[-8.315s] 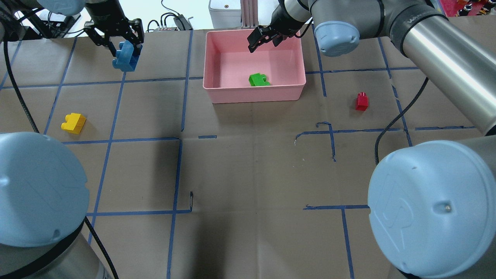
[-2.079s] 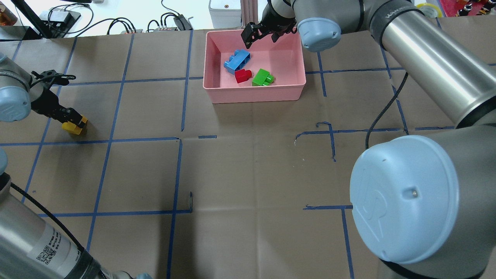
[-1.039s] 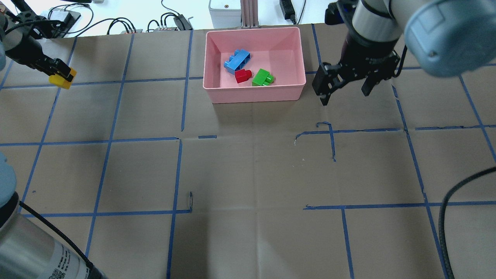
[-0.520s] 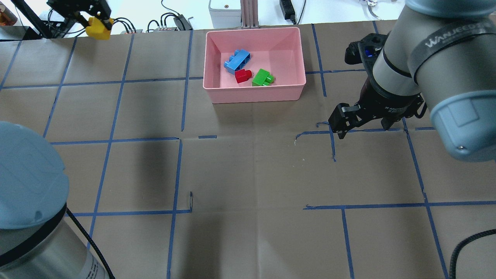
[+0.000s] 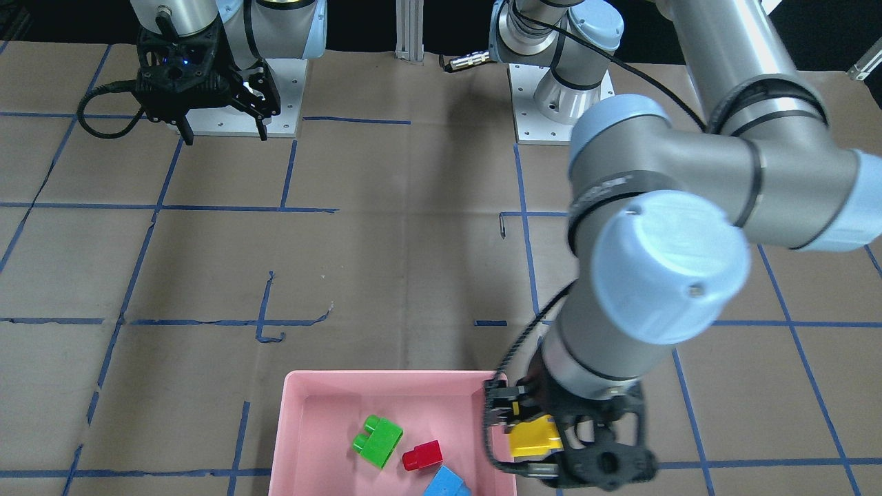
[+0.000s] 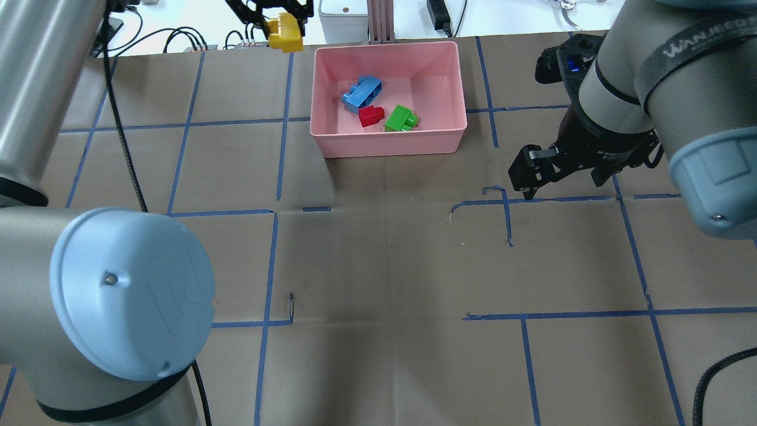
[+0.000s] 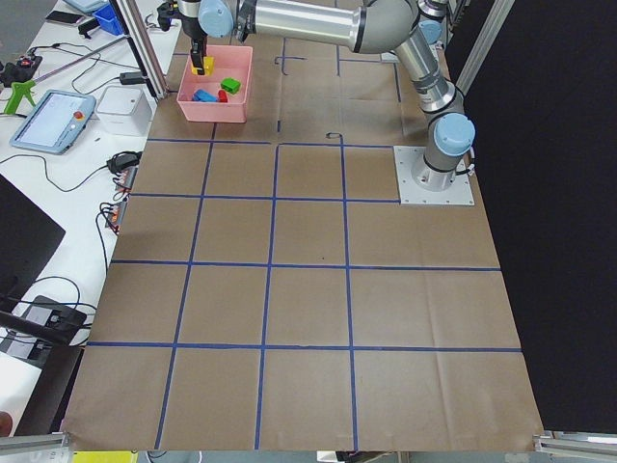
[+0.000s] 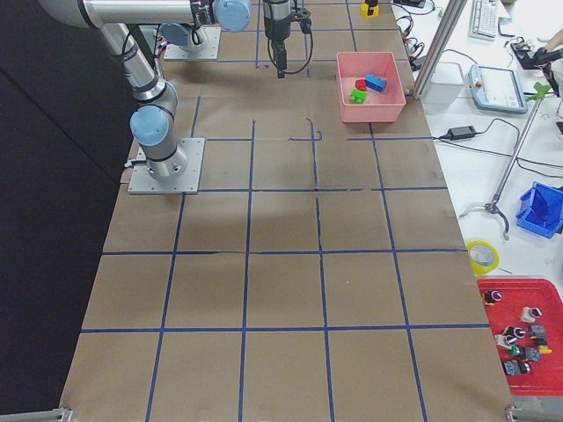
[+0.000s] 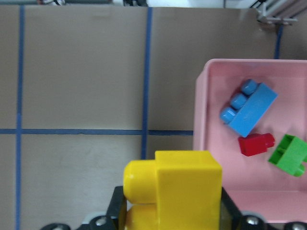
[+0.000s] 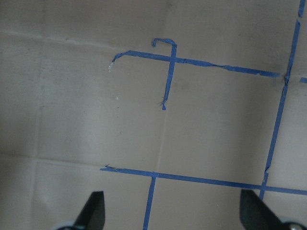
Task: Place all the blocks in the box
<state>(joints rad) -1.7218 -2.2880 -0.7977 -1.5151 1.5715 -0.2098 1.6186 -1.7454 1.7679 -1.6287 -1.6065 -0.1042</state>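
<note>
The pink box (image 6: 387, 145) stands at the far middle of the table and holds the blue block (image 6: 362, 93), the red block (image 6: 371, 115) and the green block (image 6: 400, 118). My left gripper (image 6: 282, 29) is shut on the yellow block (image 6: 284, 36), held in the air just outside the box's left far corner. In the left wrist view the yellow block (image 9: 175, 189) fills the bottom, with the box (image 9: 204, 143) to its right. My right gripper (image 6: 565, 177) is open and empty over bare table, right of the box.
Brown paper with a grid of blue tape covers the table (image 6: 378, 266). Cables, a white unit (image 6: 343, 18) and a metal post (image 6: 381, 21) lie beyond the far edge, behind the box. My left arm's elbow (image 6: 130, 290) looms at the near left.
My left gripper has carried the yellow block rightward along the far edge, close to the box's left corner. My right gripper has moved well away from the box and stays open.
</note>
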